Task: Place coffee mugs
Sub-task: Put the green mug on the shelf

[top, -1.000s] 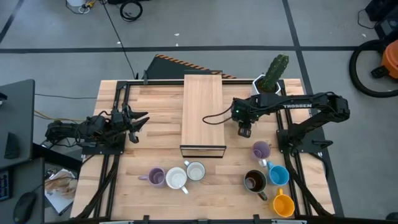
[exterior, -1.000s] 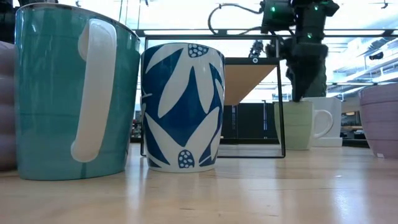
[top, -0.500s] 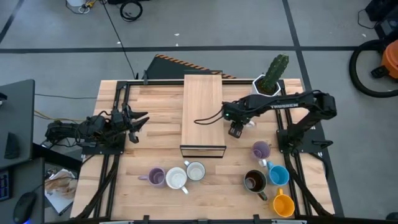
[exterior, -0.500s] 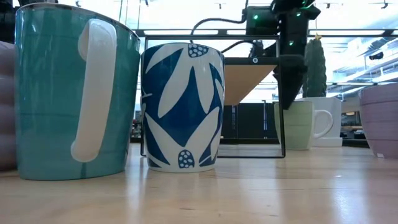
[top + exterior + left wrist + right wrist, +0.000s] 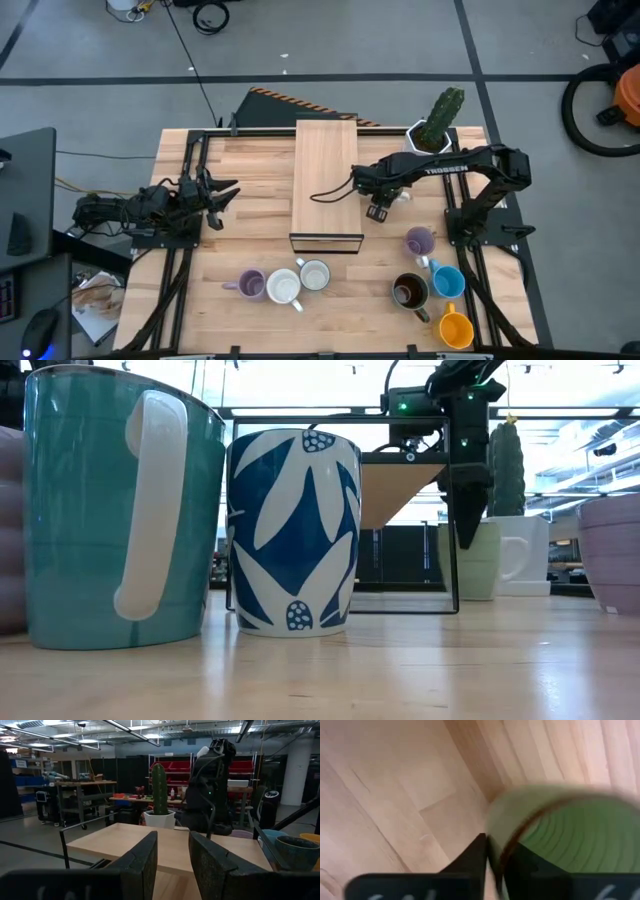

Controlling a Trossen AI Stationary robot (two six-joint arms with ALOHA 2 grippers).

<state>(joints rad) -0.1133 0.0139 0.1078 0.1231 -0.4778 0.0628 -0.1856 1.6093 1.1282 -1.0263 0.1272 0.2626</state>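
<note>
Your right gripper (image 5: pixel 489 851) is pinched on the rim of the light green mug (image 5: pixel 560 840), one finger inside and one outside, apparently; the mug stands just at three o'clock of the wooden shelf (image 5: pixel 325 180). The left gripper (image 5: pixel 222 193) waits half-open at nine o'clock.

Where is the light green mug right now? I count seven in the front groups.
In the high view the light green mug sits right of the wooden shelf, in front of the cactus pot, mostly hidden beneath the right gripper, whose fingers pinch its rim.
</note>
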